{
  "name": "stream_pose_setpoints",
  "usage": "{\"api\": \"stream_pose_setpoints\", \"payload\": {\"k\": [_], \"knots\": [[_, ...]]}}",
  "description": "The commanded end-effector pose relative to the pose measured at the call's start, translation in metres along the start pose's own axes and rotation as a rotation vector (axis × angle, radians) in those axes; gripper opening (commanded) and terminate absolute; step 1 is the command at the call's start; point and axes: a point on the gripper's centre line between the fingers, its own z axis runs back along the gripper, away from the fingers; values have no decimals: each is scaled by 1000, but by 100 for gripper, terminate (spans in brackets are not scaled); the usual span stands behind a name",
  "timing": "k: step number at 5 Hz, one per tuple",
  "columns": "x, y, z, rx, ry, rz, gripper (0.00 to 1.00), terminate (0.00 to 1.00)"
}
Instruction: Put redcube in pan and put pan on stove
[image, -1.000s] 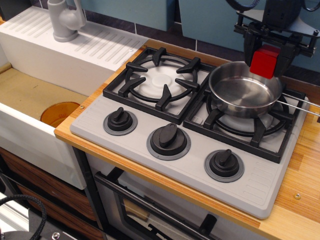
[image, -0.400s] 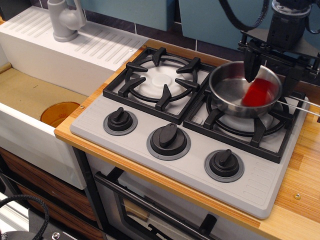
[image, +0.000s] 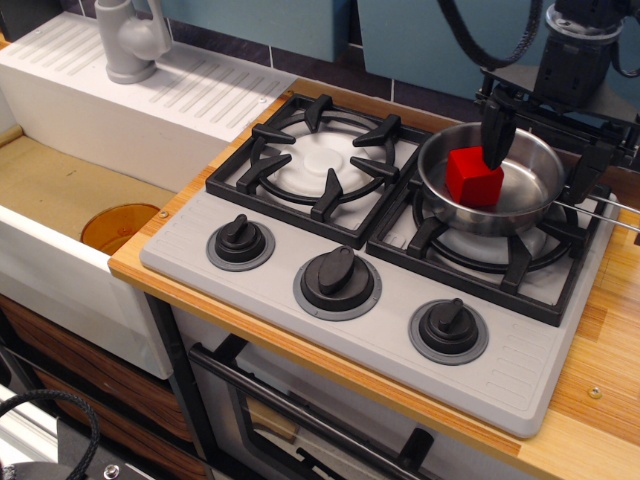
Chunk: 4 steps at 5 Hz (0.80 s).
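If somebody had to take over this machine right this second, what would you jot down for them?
Claw: open, holding nothing, hanging over the pan.
Redcube: lying inside the pan, free of the claw fingers.
Pan: sitting on the right burner grate of the stove, wire handle pointing right.
Done: cube in pan, pan on stove, as far as this view shows.
Left: probably just lift the claw clear without bumping the pan rim.

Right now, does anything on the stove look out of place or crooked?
Nothing stands out. The redcube lies inside the pan, and the pan sits level on the right burner of the stove. The gripper hangs above the pan, jaws open.
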Motion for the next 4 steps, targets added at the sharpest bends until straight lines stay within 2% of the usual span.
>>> {"api": "stream_pose_setpoints", "payload": {"k": [1,2,4], "knots": [[5,11,58,30,-85,-18,100,0],[9,35,68,65,-91,-51,100,0],[9,66,60,76,-120,-81,100,0]]}}
